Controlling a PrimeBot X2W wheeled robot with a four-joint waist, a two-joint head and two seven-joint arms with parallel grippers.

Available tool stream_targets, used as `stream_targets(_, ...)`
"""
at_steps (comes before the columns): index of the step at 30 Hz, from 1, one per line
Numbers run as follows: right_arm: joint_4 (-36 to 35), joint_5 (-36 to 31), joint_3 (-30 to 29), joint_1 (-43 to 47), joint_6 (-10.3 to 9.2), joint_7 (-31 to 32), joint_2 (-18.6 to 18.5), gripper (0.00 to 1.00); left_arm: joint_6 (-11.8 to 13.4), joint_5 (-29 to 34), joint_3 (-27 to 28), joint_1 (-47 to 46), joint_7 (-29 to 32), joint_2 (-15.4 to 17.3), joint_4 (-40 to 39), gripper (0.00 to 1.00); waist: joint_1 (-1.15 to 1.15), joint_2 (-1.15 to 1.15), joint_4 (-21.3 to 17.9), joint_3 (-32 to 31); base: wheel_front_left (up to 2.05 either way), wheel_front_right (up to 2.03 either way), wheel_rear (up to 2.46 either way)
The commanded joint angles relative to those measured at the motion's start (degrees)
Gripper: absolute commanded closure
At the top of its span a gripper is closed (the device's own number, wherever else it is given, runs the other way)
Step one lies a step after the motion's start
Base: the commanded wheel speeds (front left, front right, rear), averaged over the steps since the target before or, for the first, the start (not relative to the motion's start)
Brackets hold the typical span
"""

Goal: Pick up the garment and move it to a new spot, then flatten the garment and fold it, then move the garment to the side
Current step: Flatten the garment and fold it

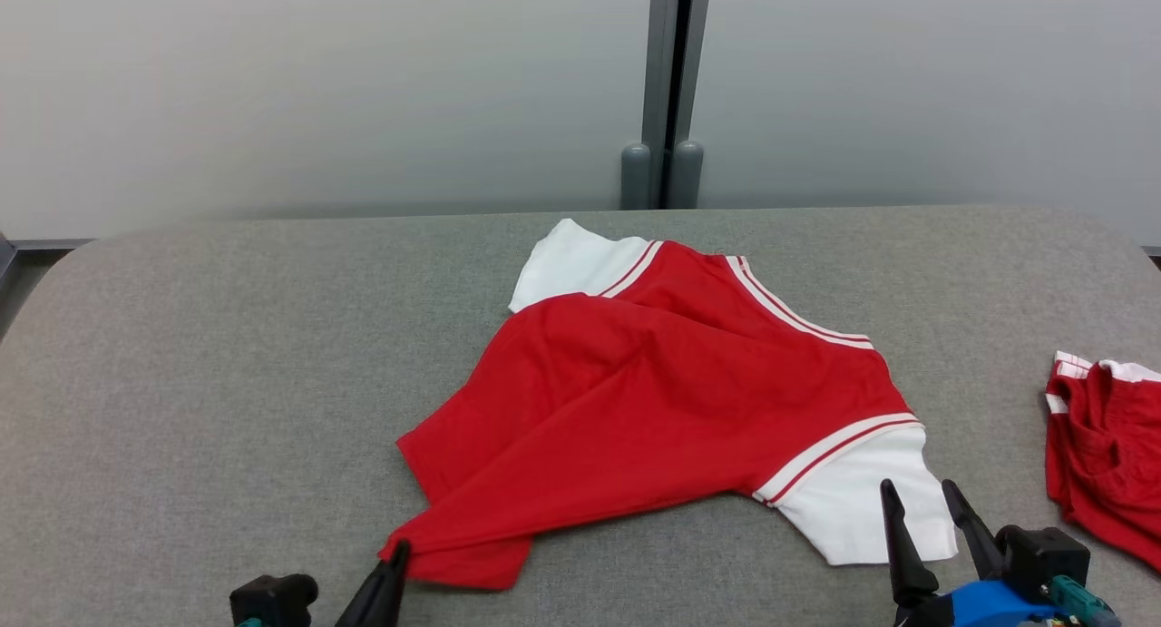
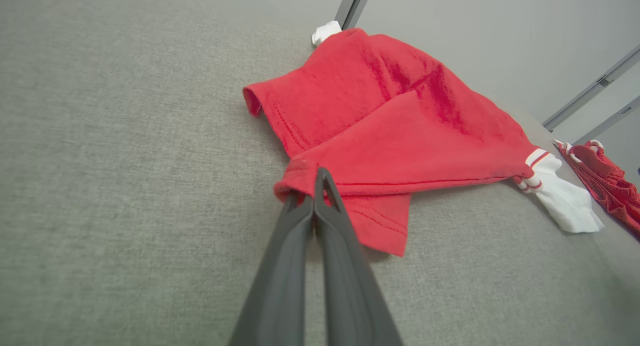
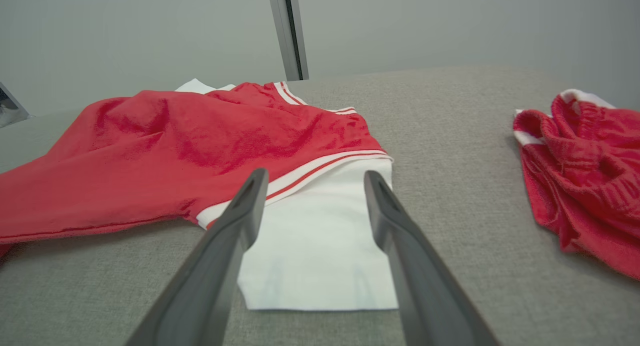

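left gripper (image 2: pixel 320 186): fingers pressed together, pinching the rolled hem corner of the garment (image 1: pixel 653 400) at its near left end, low over the counter (image 1: pixel 181 382). right gripper (image 3: pixel 315 178): fingers spread, one to each side of the white sleeve (image 3: pixel 320 246), nothing held; whether the tips touch the cloth cannot be told. the garment, a red shirt with white sleeves, lies crumpled at the middle of the counter, its body doubled over along a diagonal fold, a hem flap (image 2: pixel 385 226) tucked beneath the pinched corner and the far sleeve (image 1: pixel 567 264) pointing toward the wall (image 1: pixel 272 83). a second red garment (image 1: pixel 1102 436) sits bunched at the right edge of the counter, well apart from the first. step in hand, as judged: flattening the garment, drawing the hem corner out before letting it go. to do it well, the right gripper should probably descend until one finger slides under the sleeve cloth, then close near the striped band (image 1: pixel 834 455) rather than on the loose cuff edge, so any pull runs through the seam. the left gripper should draw the corner out low and gently enough that the cloth does not pull out of the left pinch early, which appears to hold only a thin roll of hem. the spreading should steer away from the second red garment to avoid snagging it.
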Motion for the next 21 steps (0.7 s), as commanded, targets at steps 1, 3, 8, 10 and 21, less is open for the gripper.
stream_targets(1,-0.21,-0.32,0.04,0.63,0.0,-0.16,-0.27,0.0,0.08,0.13,2.63,0.64,-0.16,-0.56,1.85,1.0,0.0,0.0,-0.36,-0.24,0.0,0.0,0.0)
stream_targets(3,-0.42,-0.41,0.03,0.5,0.0,-0.16,-0.25,0.0,0.07,1.1,5.46,0.98,-0.16,-1.16,3.18,0.95,0.0,0.0,-0.71,-0.35,0.0,0.0,0.0)
stream_targets(8,-1.75,-0.14,0.05,0.28,0.0,-0.15,-0.24,0.0,0.08,5.05,10.94,1.3,-0.16,-1.96,2.89,0.58,0.0,0.0,-1.27,-0.39,0.0,0.0,0.0)
stream_targets(10,-3.38,-0.08,0.08,-0.16,0.0,-0.15,-0.28,0.0,0.08,8.12,13.39,1.06,-0.16,-2.04,1.08,0.0,0.0,0.0,-1.52,-0.31,0.0,0.0,0.0)
stream_targets(21,-7.87,0.21,2.76,-0.22,0.0,-0.15,-0.26,0.0,0.1,24.16,26.59,3.1,-0.16,-6.57,-4.32,0.0,0.0,0.0,-2.83,0.12,0.0,0.0,0.0)
